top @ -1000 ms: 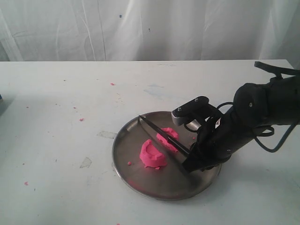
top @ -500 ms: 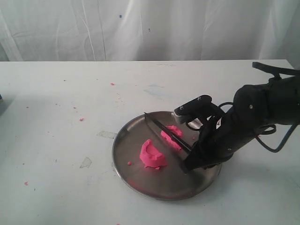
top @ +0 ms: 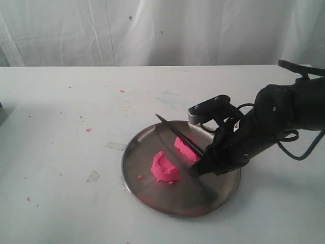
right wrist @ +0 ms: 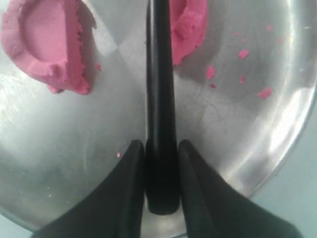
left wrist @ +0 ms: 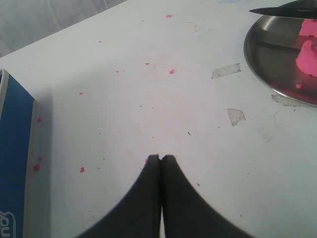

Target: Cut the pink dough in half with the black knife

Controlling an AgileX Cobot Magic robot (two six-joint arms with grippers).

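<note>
The pink dough lies in two chunks on the steel plate (top: 147, 190): a near chunk (top: 165, 168) and a far chunk (top: 183, 146). My right gripper (top: 199, 170) is shut on the handle of the black knife (top: 177, 134). The blade slants up over the gap beside the far chunk, with its tip past the plate's far rim. In the right wrist view the knife (right wrist: 159, 74) runs between the two chunks (right wrist: 47, 39) (right wrist: 190, 22), with the gripper (right wrist: 161, 148) clamped on its handle. My left gripper (left wrist: 161, 158) is shut and empty above bare table, left of the plate (left wrist: 267, 54).
Pink crumbs (top: 88, 129) dot the white table, and some lie on the plate (right wrist: 242, 53). A blue-and-white object (left wrist: 15, 158) lies close to the left gripper. White curtain hangs behind the table's far edge.
The right gripper has raised the knife and shifted it slightly right and away. The blade, earlier low between the two chunks, now slants above them. The chunks stay in place.
</note>
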